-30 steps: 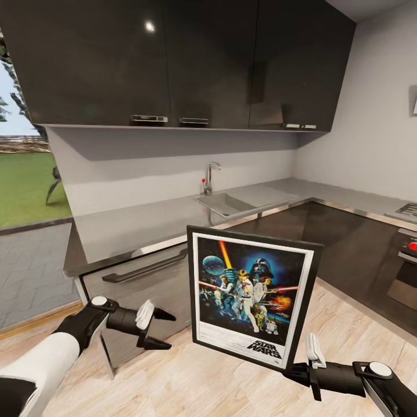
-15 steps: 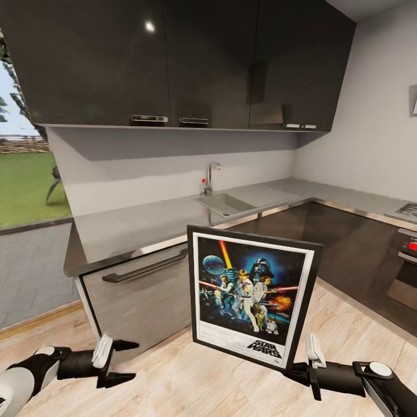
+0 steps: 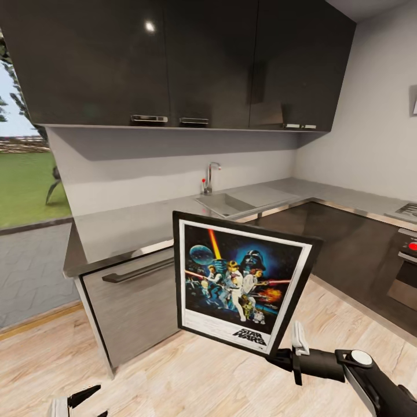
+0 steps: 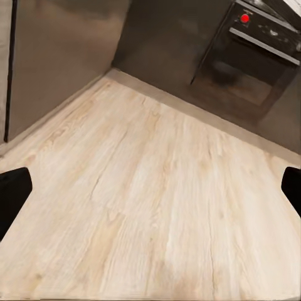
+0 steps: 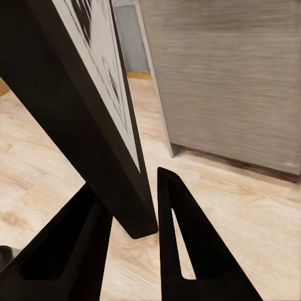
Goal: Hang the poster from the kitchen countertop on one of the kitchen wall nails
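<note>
Head view: grey kitchen countertop (image 3: 133, 223), wood floor (image 3: 191, 376).

The poster (image 3: 240, 282) stands just left of the right gripper (image 3: 284, 359), its lower corner between the fingers (image 5: 182, 251). The kitchen countertop (image 3: 133, 223) lies beyond it, the sink (image 3: 226, 204) behind. The left gripper (image 3: 87, 399) hangs well left, above the floor (image 4: 157, 207).

Glossy countertop (image 3: 133, 226) (floor (image 3: 174, 376): matt wood).
</note>
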You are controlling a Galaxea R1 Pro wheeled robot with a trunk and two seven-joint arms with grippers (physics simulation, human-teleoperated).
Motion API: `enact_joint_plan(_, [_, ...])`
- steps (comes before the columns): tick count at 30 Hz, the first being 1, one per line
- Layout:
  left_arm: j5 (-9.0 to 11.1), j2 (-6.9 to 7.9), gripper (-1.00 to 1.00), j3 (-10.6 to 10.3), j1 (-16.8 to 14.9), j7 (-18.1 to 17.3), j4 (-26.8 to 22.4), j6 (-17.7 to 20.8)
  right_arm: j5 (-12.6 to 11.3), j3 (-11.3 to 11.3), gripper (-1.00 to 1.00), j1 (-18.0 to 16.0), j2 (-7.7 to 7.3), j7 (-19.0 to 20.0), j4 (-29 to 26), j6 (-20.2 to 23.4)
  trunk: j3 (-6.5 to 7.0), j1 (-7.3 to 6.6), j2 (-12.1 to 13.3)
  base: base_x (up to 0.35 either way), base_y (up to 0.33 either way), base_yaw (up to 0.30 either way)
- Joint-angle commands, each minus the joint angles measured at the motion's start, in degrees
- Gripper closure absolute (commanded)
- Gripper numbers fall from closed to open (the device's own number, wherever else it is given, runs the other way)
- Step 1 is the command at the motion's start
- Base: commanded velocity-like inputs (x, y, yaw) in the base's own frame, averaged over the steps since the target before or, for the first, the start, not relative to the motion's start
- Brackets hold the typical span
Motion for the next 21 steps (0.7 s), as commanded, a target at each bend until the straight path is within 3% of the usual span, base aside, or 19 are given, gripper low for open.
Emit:
enact_joint_plan(1, [0.9,0.03,-1.00,-0.4,0.2,0.1,0.0,-0.4,-0.4,0.3,1.00,-0.1,-0.02,-0.1,0.0,-0.3,-0.06,0.00,0.0,0.000,0.000,0.000])
enact_joint_plan(6, [2.0,0.08,-1.00,-0.4,0.9,3.6,0.0,-0.5,-0.7,0.3,1.00,-0.1,0.17,-0.3,-0.3,-0.3,-0.06,0.00,0.0,-0.001,0.000,0.000])
enact_joint_plan(12, [2.3,0.02,-1.00,-0.5,1.1,5.3,-0.1,-0.5,-0.7,0.3,1.00,-0.1,0.24,-0.4,-0.4,-0.3,-0.06,0.00,0.0,-0.054,0.000,0.021])
enact_joint_plan(21, [2.3,0.00,-1.00,-0.5,1.1,5.6,-0.1,-0.5,-0.5,0.3,1.00,-0.1,0.46,-2.6,-0.5,-0.2,-0.06,0.00,0.0,-0.023,0.000,0.216])
